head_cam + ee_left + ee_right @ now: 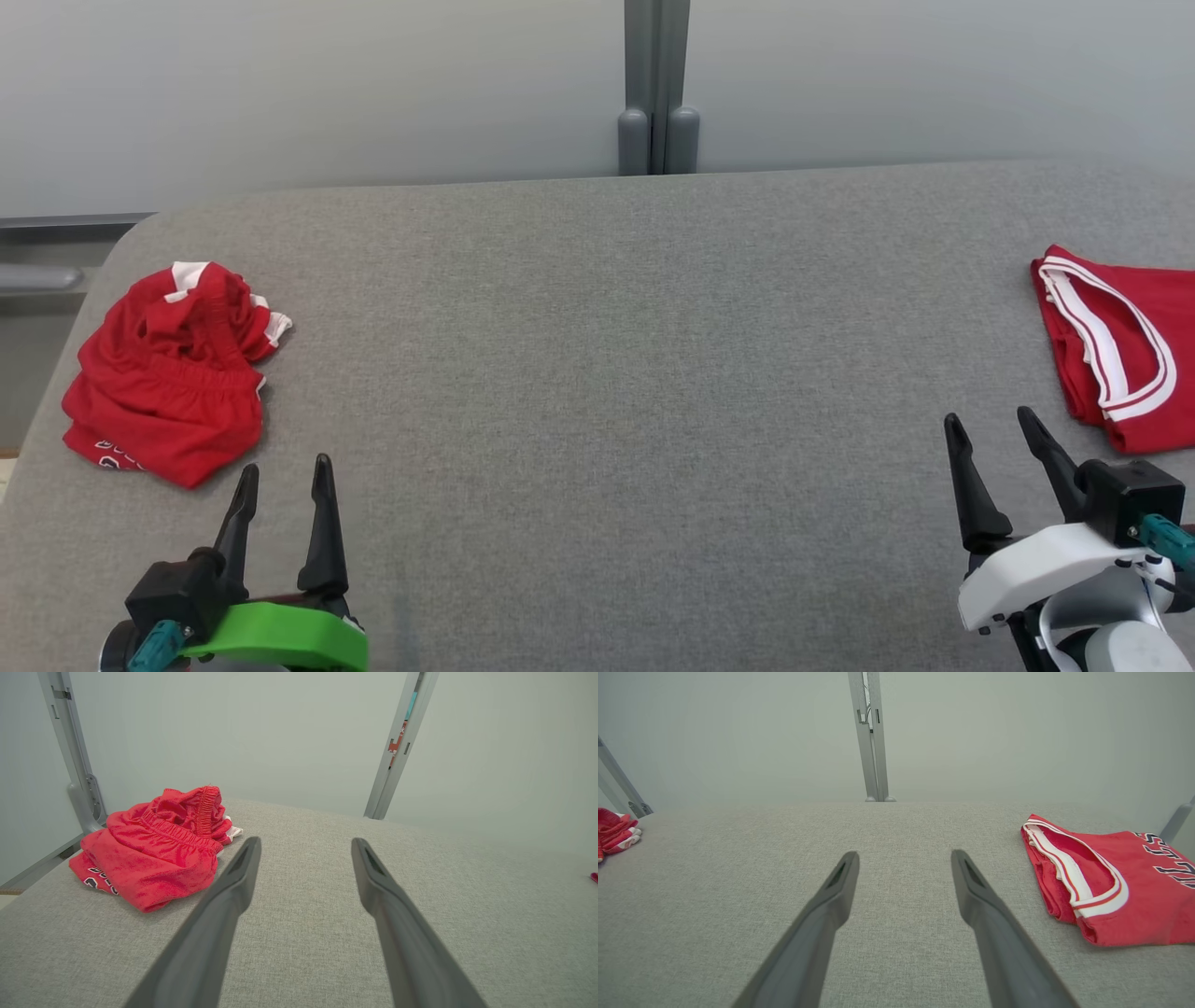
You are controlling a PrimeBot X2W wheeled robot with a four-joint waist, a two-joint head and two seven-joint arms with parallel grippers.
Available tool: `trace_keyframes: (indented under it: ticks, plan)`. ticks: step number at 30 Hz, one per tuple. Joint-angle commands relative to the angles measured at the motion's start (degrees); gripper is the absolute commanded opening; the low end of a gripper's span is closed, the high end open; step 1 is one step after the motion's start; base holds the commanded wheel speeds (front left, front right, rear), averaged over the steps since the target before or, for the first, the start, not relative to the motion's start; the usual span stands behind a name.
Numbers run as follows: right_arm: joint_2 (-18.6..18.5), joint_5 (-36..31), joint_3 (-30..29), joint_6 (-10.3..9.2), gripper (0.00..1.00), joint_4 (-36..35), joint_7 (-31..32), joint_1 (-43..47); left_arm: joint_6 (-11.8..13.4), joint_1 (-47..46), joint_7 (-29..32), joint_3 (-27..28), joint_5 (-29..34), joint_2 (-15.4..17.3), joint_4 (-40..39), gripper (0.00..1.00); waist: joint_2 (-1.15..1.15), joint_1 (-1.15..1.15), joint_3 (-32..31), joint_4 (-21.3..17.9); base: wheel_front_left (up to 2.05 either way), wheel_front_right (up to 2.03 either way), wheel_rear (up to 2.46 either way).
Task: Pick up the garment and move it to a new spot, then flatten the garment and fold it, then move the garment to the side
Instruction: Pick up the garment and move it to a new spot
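At the lower corners of the head view, the left gripper (pixel 285 464) and right gripper (pixel 989 416) stand spread wide and empty over the grey table (pixel 607 373). Farther up, at the left edge, the red shorts (pixel 168 373) lie crumpled, so picking up, flattening and folding all seem still to do. At the right edge a red jersey (pixel 1134 345) lies folded.

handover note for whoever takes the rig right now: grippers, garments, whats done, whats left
Left gripper: open, empty, at the front of the grey table, close to the red shorts.
Right gripper: open, empty, just left of the red jersey.
Done: the jersey looks folded and lies at the table's right edge.
Left: the shorts lie in a crumpled heap at the table's left end. Pick them up, move them to a new spot, flatten, fold, set aside.
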Motion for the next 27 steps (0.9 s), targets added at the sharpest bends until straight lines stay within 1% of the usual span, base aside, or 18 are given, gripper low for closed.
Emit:
trace_keyframes:
  ticks: [1,5,20,27]
  plan:
    - [-0.21,0.00,0.09,-0.11,1.00,0.00,-0.24,0.33,-0.09,-0.74,-0.15,0.33,0.38,0.07,-0.17,1.00,0.00,0.00,0.17,0.88,0.00,0.00,0.00]
    - [0.08,0.01,0.48,-0.11,1.00,-0.01,-0.14,0.20,-0.08,-0.68,-0.16,0.85,0.39,0.07,-0.30,1.00,0.00,0.00,0.26,3.33,0.00,0.00,0.00]
    - [0.93,0.12,2.18,-0.11,1.00,1.32,-1.27,-0.96,0.61,1.44,-0.15,1.59,0.51,0.09,-0.83,1.00,0.00,0.00,0.05,18.64,0.00,0.00,0.00]
    - [0.45,0.26,3.03,-0.11,1.00,2.58,-1.67,-1.27,0.59,2.01,-0.15,2.58,0.44,0.08,-1.26,1.00,0.00,0.00,0.06,24.00,0.00,0.00,0.00]
